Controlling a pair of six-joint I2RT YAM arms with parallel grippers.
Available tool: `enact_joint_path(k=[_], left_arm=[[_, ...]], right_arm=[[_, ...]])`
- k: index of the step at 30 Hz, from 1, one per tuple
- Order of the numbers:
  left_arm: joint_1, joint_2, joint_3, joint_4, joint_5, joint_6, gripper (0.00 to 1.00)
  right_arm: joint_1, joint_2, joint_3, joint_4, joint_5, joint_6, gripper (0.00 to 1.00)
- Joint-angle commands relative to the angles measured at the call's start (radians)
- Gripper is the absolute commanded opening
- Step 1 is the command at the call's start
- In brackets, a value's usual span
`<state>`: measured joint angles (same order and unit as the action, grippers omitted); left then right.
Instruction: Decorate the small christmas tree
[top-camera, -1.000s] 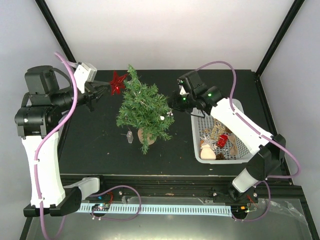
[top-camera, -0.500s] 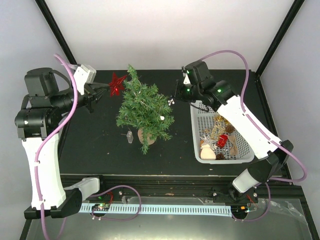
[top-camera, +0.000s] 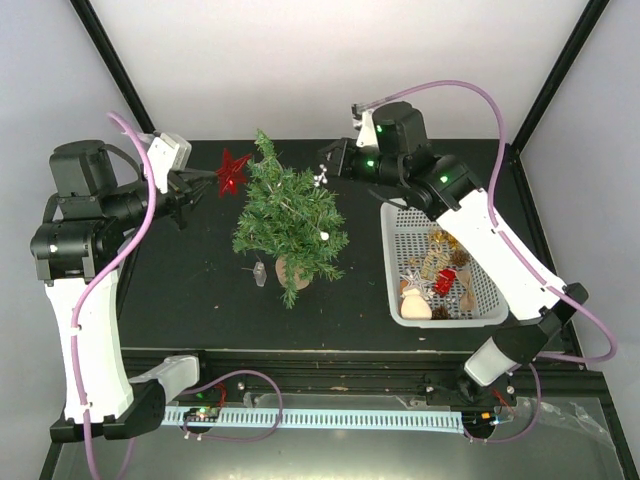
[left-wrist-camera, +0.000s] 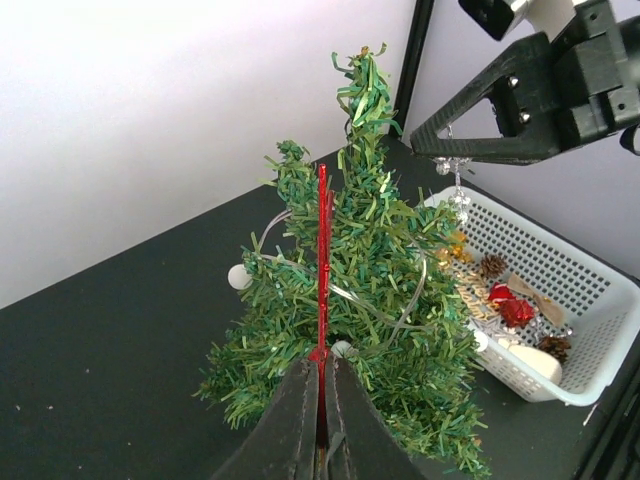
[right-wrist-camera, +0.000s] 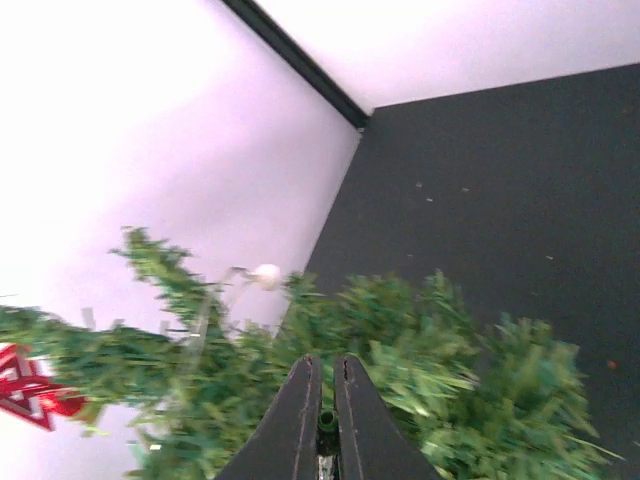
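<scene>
The small christmas tree (top-camera: 290, 215) stands upright on its tan base (top-camera: 293, 272) mid-table, with a silver garland and white balls on it. It also shows in the left wrist view (left-wrist-camera: 385, 300) and, blurred, in the right wrist view (right-wrist-camera: 430, 370). My left gripper (top-camera: 205, 180) (left-wrist-camera: 322, 362) is shut on a red star (top-camera: 233, 170) (left-wrist-camera: 322, 250), held left of the treetop. My right gripper (top-camera: 326, 163) (right-wrist-camera: 327, 362) is shut on a small silver bead ornament (top-camera: 320, 179) (left-wrist-camera: 458, 190) that dangles just right of the upper branches.
A white mesh basket (top-camera: 400, 300) (left-wrist-camera: 590, 330) at the right holds several ornaments, among them a pine cone, a red piece and a white figure. A small clear ornament (top-camera: 260, 272) lies on the black table left of the tree base. Black frame posts stand at the back corners.
My right gripper has risen and moved left with the silver ornament, from the tree's right side to beside its upper branches. The left gripper with the star has barely moved.
</scene>
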<state>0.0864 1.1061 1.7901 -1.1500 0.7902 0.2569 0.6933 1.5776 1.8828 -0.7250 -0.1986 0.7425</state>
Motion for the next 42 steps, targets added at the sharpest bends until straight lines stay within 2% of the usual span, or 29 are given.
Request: enact_joint_path(k=[1,35,39,42], left_arm=[[0.014,-0.01,-0.003,0.026,0.022,-0.011,0.02],[0.034,-0.037,-0.048,0.027,0.046,-0.01,0.02],[0.035,-0.042,-0.052,0.026,0.046,-0.008,0.02],[0.035,-0.046,-0.059,0.028,0.047,-0.01,0.02]], right_arm=[[0.036,0.053,0.069,0.041,-0.023,-0.01,0.04],[0.111,0.12,0.004,-0.024,0.016,-0.109,0.06],[0.111,0.123,0.007,-0.016,0.01,-0.107,0.15],[0.111,0.126,0.019,-0.021,0.013,-0.11,0.31]])
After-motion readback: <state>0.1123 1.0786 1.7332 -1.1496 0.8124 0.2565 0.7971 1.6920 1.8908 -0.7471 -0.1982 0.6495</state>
